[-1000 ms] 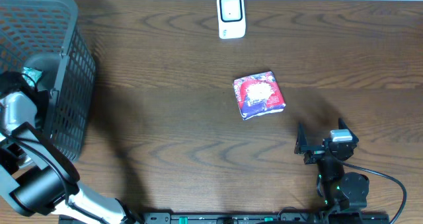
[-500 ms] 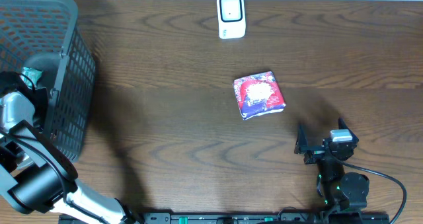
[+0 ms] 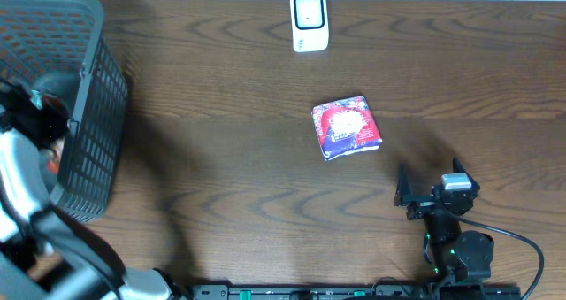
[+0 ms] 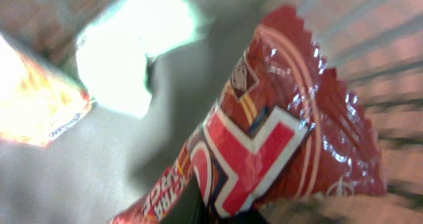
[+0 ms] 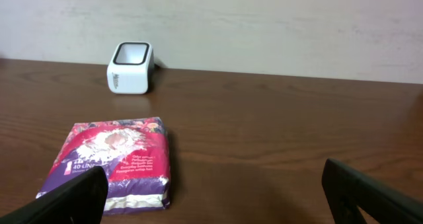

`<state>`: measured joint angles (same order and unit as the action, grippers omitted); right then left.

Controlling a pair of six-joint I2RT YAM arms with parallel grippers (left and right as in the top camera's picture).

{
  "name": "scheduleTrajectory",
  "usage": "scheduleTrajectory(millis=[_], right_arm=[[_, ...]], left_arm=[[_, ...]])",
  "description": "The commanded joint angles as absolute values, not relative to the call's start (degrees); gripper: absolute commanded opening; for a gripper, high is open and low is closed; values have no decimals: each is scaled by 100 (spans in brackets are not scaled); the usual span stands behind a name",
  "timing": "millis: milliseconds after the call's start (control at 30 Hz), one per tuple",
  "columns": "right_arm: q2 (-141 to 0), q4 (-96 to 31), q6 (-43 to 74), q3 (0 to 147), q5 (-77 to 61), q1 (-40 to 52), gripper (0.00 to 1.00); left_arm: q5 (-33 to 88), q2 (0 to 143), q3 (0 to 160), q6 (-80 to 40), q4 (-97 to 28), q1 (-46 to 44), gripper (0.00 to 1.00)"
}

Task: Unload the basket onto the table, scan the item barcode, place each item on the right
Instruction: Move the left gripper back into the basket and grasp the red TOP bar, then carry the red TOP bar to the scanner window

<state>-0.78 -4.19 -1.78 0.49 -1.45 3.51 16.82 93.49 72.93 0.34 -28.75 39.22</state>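
The left arm (image 3: 19,172) has shifted inside the dark plastic mesh basket (image 3: 88,114), jaws now clamped on a glossy red snack packet (image 4: 264,138). Pick-up appears under way; next, lifting it clear toward the white box scanner (image 3: 309,21). The right arm (image 3: 455,247) idles, jaws apart.

The scanner (image 3: 309,21) is white with a dark window, sitting on a table (image 3: 221,114) of dark brown wood with wavy grain. Nearer the arms than the scanner there's a pack (image 3: 347,128) with purple-blue edges and a red panel with speckly white print. Way off to the scanner's left, the basket (image 3: 88,114) is dark grey mesh. The wrapper (image 4: 277,138) is glossy red, with white and navy blocky shapes. The wall (image 5: 264,26) behind the scanner is plain off-white.
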Motion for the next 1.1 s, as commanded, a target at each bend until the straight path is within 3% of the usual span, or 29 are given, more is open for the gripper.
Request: scheduleTrajectory(millis=[0,167,433,667,1067], right_arm=[[-64,-432,-222,36,-117,370,99],[-64,-432,-222,36,-119,370,99],[-64,-432,-222,36,-119,370,99],[-64,-429,-222,36,-119,370,99],[-64,-432,-222,36,-119,370,99]], left_arm=[[2836,8547,7542,-947,-2379,3913,7],[3446,7703,7542,-1511,-1559,3909,7],[3463,7111,7542,-2515,-823,3485,7],[3712,6967,7542,-2541,-351,2346,7],[3538,7306,7529,-2541,-709,-73,7]])
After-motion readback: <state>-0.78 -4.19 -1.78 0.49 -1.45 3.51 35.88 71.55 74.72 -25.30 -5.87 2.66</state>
